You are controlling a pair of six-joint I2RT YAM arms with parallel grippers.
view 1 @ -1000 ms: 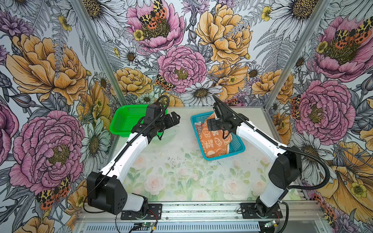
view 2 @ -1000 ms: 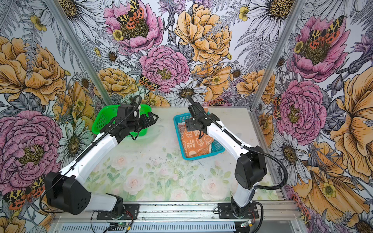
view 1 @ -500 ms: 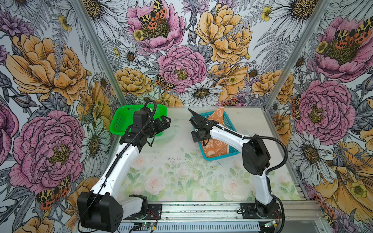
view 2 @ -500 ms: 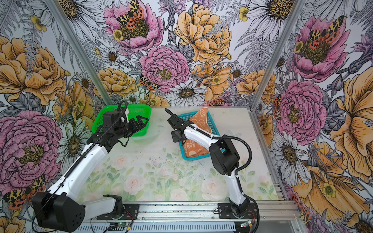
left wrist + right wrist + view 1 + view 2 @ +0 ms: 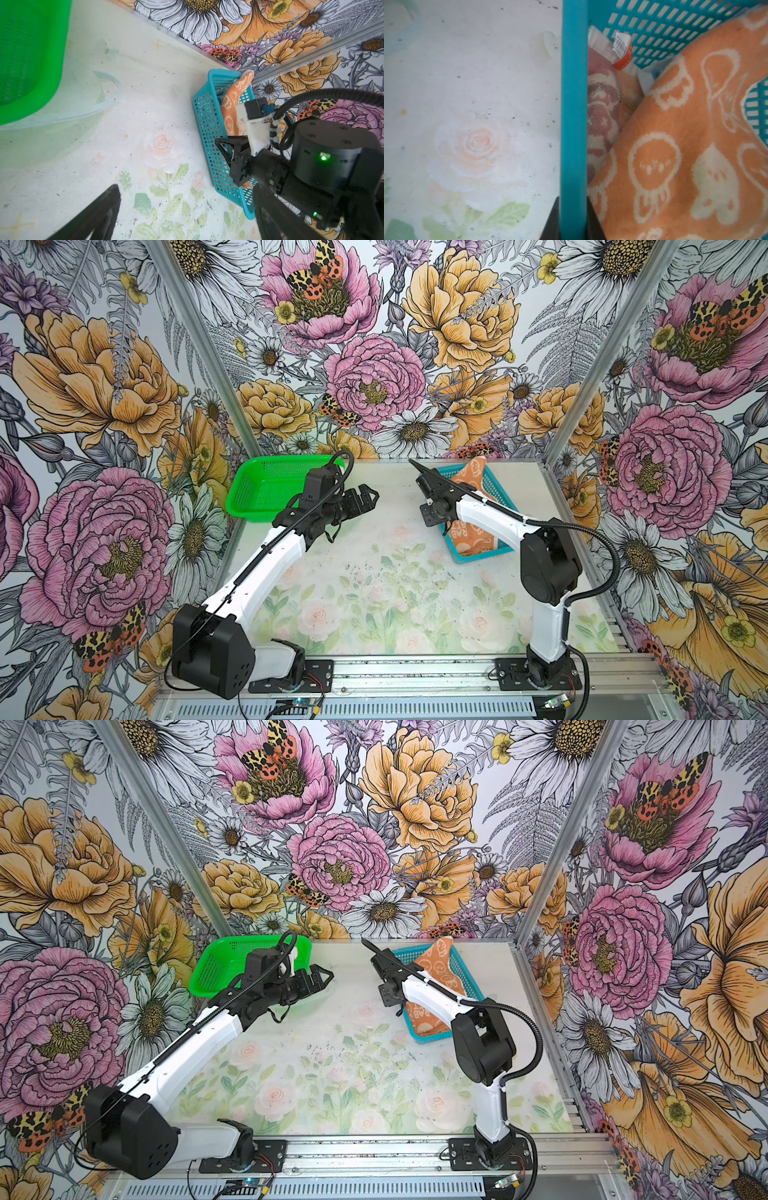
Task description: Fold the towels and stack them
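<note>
Orange bunny-print cloth towel (image 5: 471, 479) sits in teal plastic mesh basket (image 5: 573, 104); bent-armed right gripper (image 5: 573, 224) pinches its rim; outstretched left gripper (image 5: 366, 501) gapes.

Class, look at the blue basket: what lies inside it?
An orange towel with white bunnies lies on top in the basket. Beside and partly under it peeks a brownish lettered towel with a tag. Anything deeper is covered.

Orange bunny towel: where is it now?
In both top views the orange towel lies in the blue basket, right of centre by the back wall.
</note>
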